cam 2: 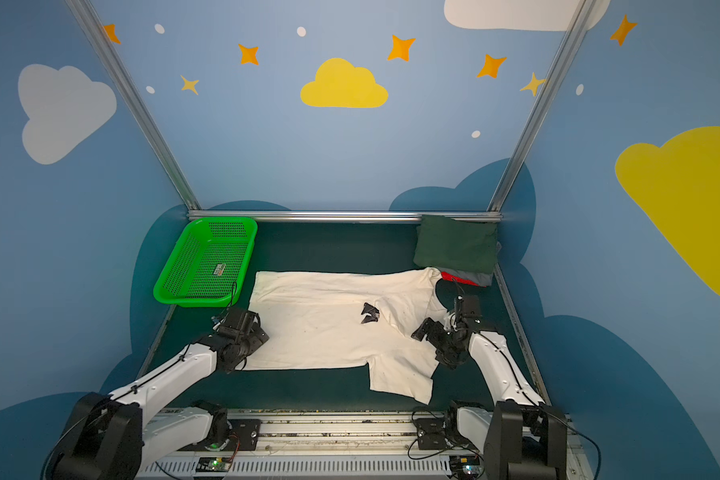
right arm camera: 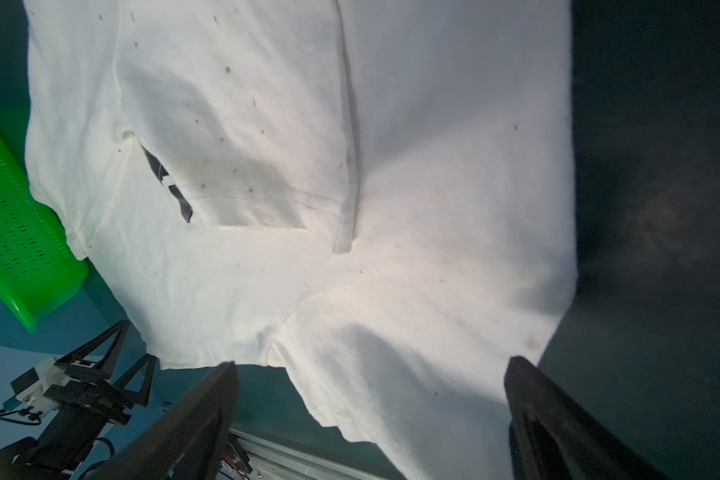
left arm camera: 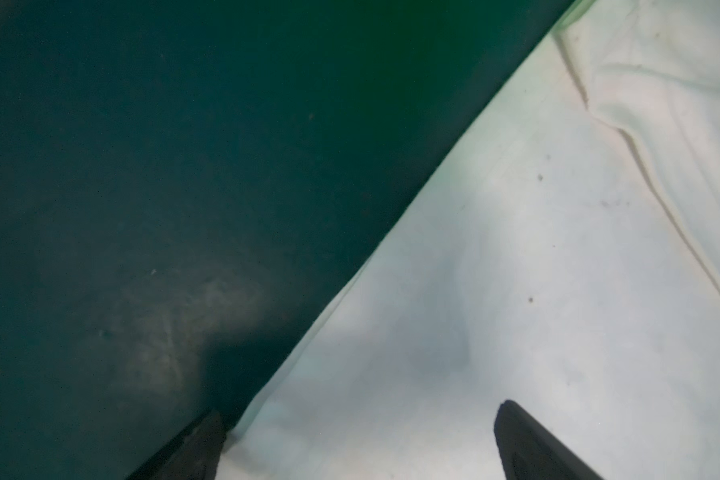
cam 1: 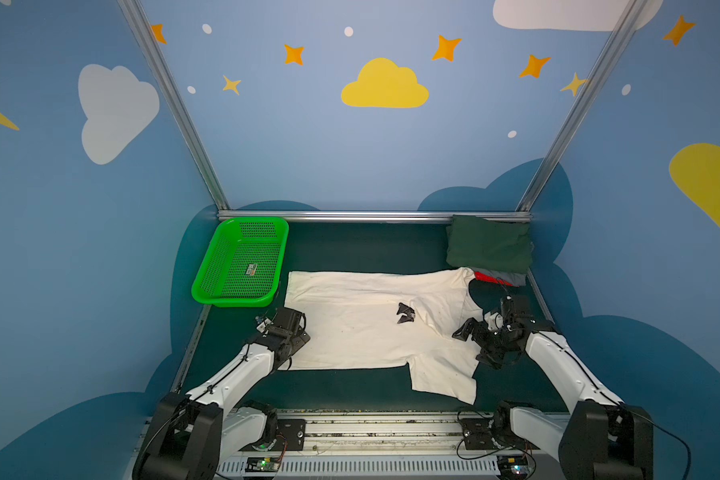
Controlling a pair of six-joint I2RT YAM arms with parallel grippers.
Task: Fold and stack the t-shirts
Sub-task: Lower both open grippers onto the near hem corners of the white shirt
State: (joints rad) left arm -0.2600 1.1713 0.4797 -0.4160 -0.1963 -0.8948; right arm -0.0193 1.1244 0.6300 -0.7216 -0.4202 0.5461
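A cream-white t-shirt (cam 1: 362, 328) (cam 2: 329, 328) lies spread flat on the dark green table, its far sleeve folded over a black print (cam 1: 405, 313). Folded t-shirts are stacked at the back right: dark green (cam 1: 489, 245) on top, with grey and red edges (cam 1: 495, 277) below. My left gripper (cam 1: 287, 332) (left arm camera: 360, 411) points down at the shirt's left hem (left arm camera: 516, 291), open, one finger over the table and one over cloth. My right gripper (cam 1: 472, 347) (right arm camera: 371, 363) hangs open above the near sleeve (right arm camera: 391, 374), holding nothing.
A bright green perforated basket (cam 1: 242, 262) (cam 2: 208, 262) (right arm camera: 9, 216) stands at the back left, beside the shirt's far left corner. Aluminium rails (cam 1: 375, 216) bound the table at the back and sides. Blue walls close in on three sides.
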